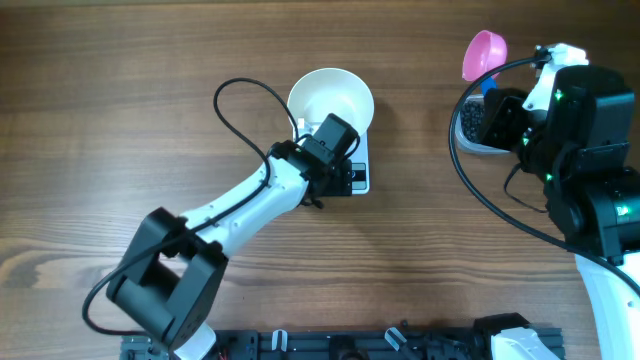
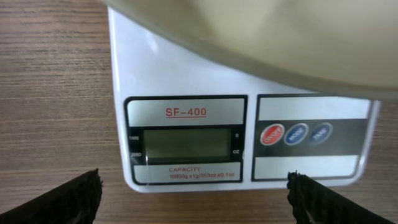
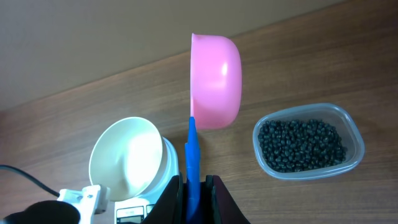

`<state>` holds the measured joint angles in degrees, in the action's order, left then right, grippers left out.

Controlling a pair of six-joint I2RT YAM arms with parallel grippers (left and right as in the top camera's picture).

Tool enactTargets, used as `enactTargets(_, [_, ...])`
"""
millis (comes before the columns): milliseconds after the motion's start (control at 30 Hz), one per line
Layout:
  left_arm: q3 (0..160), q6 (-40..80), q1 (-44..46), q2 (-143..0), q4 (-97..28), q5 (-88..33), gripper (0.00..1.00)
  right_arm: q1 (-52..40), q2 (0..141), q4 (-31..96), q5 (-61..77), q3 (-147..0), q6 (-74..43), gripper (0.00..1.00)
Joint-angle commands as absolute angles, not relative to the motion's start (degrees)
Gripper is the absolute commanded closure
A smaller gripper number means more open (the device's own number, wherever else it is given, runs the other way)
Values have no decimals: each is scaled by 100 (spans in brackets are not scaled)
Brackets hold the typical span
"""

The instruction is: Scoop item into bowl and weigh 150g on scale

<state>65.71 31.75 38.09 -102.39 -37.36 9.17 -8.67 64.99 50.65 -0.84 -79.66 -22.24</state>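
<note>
L cam alone: white rectangular scale (image 2: 155, 68), display blank; L gripper (image 2: 194, 183) wide. R cam: R gripper (image 3: 193, 199) clamps pink scoop (image 3: 217, 81); black beads (image 3: 301, 144) in clear tub (image 3: 357, 148) right of scale, white bowl (image 3: 127, 158) atop. Wood table (image 1: 100, 100).

Robotics lab bench: wood-grain table (image 1: 100, 120) carries cabled left arm (image 1: 250, 200) and right arm (image 1: 600, 210), bases at a black rail (image 1: 330, 345) along its near edge.

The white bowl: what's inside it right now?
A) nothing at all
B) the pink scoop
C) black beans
A: the bowl is bare white inside in the right wrist view, and the black beans sit in the clear tub.
</note>
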Motion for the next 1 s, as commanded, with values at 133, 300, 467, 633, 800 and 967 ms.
enactTargets(133, [6479, 3343, 3769, -10560, -3614, 996, 0, -849, 6510, 5068, 10, -8036, -2250, 96])
enactTargets(300, [6479, 3343, 3769, -10567, -3500, 996, 0, -849, 6510, 5065, 10, -8036, -2252, 96])
enactTargets(467, [6479, 3343, 3769, -10578, -3380, 1059, 0, -849, 6510, 5068, 10, -8036, -2252, 96])
enactTargets(633, [6479, 3339, 3763, -10578, -3378, 1417, 0, -849, 6510, 5065, 10, -8036, -2255, 96])
enactTargets(800, [6479, 3323, 3721, -10578, -3356, 1422, 0, -849, 6510, 5061, 10, -8036, -2255, 96])
enactTargets(967, [6479, 3323, 3715, -10578, -3249, 1378, 0, -849, 6510, 5052, 10, -8036, -2255, 96])
